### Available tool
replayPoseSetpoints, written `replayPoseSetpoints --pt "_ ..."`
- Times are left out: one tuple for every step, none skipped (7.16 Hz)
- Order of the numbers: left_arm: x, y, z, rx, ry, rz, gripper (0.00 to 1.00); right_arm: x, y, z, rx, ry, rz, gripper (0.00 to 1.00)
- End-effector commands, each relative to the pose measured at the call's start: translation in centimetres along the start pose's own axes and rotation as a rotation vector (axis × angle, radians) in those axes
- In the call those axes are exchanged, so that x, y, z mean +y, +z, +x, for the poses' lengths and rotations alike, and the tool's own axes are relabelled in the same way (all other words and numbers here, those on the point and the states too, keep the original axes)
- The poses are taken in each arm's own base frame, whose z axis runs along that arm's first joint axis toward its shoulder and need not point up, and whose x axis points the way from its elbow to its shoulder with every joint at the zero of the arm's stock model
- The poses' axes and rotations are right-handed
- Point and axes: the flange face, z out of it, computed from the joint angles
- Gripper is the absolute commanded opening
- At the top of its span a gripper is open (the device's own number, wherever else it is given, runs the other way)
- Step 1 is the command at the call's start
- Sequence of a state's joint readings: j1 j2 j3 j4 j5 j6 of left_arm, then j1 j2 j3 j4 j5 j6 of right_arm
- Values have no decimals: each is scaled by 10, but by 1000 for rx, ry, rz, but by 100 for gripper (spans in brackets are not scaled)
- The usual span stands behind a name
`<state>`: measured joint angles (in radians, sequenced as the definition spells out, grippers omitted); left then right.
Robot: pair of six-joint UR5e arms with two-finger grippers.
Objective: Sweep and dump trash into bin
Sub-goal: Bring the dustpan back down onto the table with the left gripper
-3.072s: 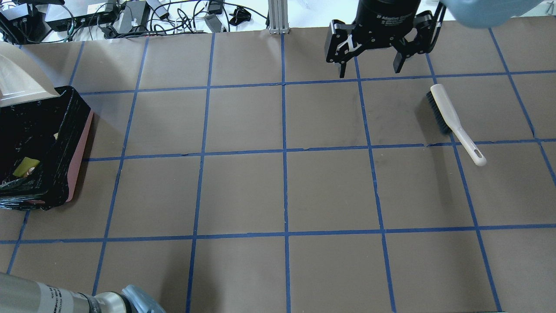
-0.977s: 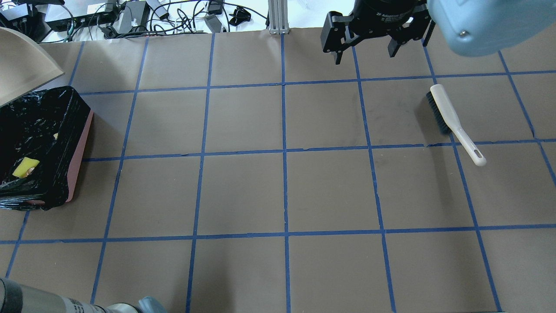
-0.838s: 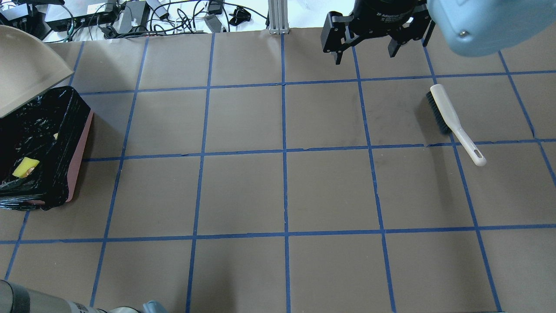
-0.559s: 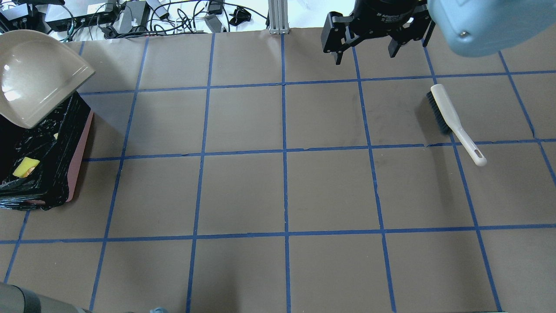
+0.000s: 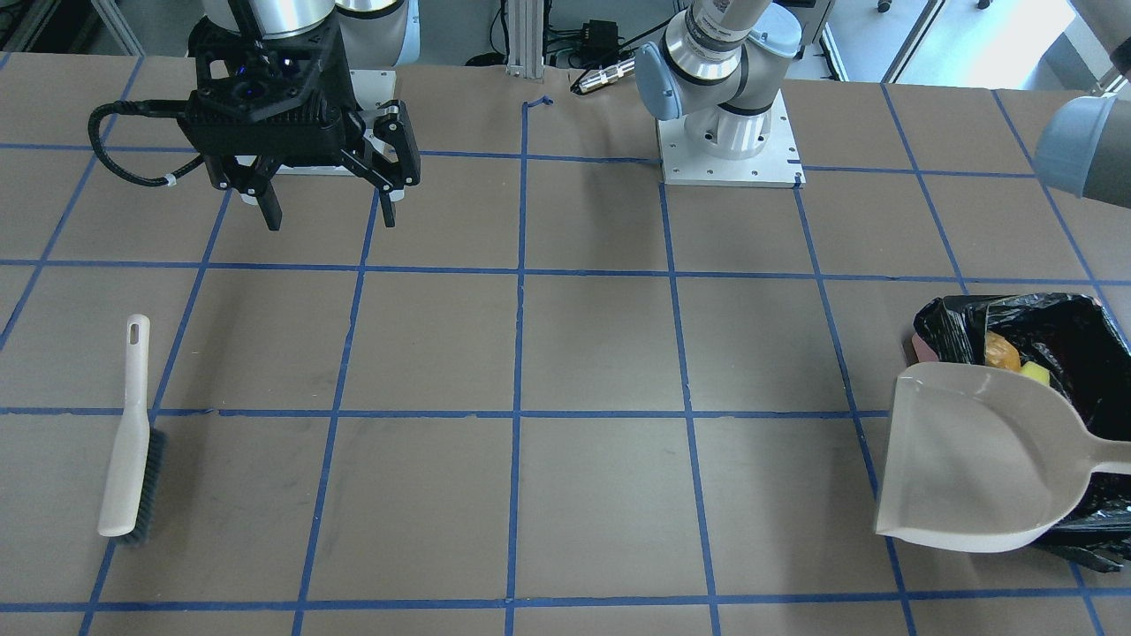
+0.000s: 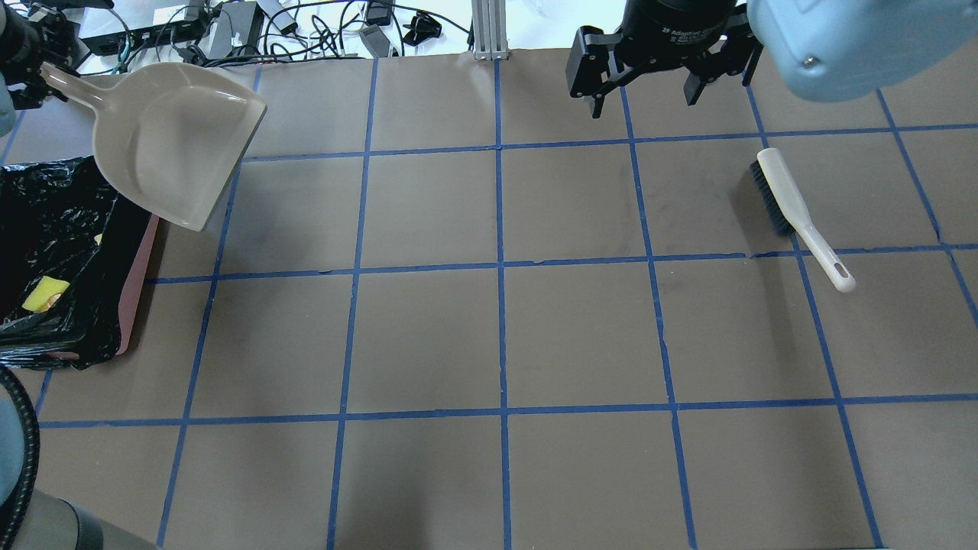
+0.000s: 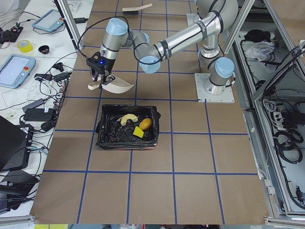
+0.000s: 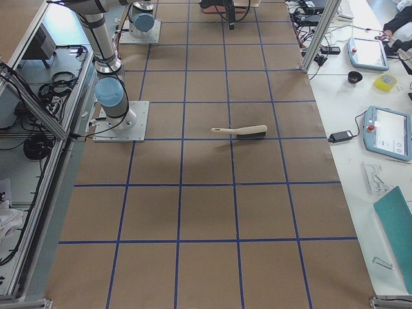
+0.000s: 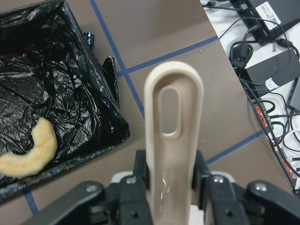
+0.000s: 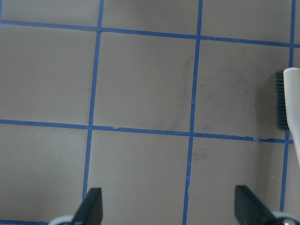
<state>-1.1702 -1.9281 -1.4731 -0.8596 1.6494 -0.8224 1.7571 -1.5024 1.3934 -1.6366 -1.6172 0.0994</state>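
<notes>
The pink bin (image 6: 140,269), lined with a black bag, stands at the table's left edge. It also shows in the side view (image 7: 125,143). All the trash lies inside it: a curved tan pastry (image 7: 127,118), a golden-brown lump (image 7: 146,124) and a yellow wedge (image 7: 137,132). The pastry (image 9: 30,152) also shows in the left wrist view. My left gripper (image 6: 27,61) is shut on the handle (image 9: 172,126) of the beige dustpan (image 6: 176,137). It holds the empty dustpan in the air beyond the bin's far right corner. My right gripper (image 6: 646,103) is open and empty, raised near the far edge.
The white-handled brush (image 6: 795,206) lies on the table at the right, bristles toward the middle, just right of my right gripper. Cables and power boxes (image 6: 191,30) lie past the far edge. Blue tape lines grid the brown table.
My left gripper has swung the dustpan from over the bin's far end out to the right, so its whole scoop and handle show. My right gripper has drawn slightly back.
</notes>
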Motion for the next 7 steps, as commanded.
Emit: replayPoseSetpoints --pt "59 39 29 -55 -212 -74 0 0 -3 2 0 4 6 100" --pt "84 56 36 -79 -251 -98 0 2 -2 1 0 1 -4 100" --pt "105 71 40 -121 -260 -127 0 2 -4 1 -2 1 6 100" --pt "129 87 46 -150 -297 -146 0 3 -11 4 -3 8 21 100" --pt "152 93 53 -163 -312 -158 0 3 -12 4 -1 8 23 100" --pt "162 104 52 -184 -308 -170 0 3 -10 4 0 8 21 100" --pt "164 110 52 -192 -308 -174 0 2 -8 5 1 9 18 100"
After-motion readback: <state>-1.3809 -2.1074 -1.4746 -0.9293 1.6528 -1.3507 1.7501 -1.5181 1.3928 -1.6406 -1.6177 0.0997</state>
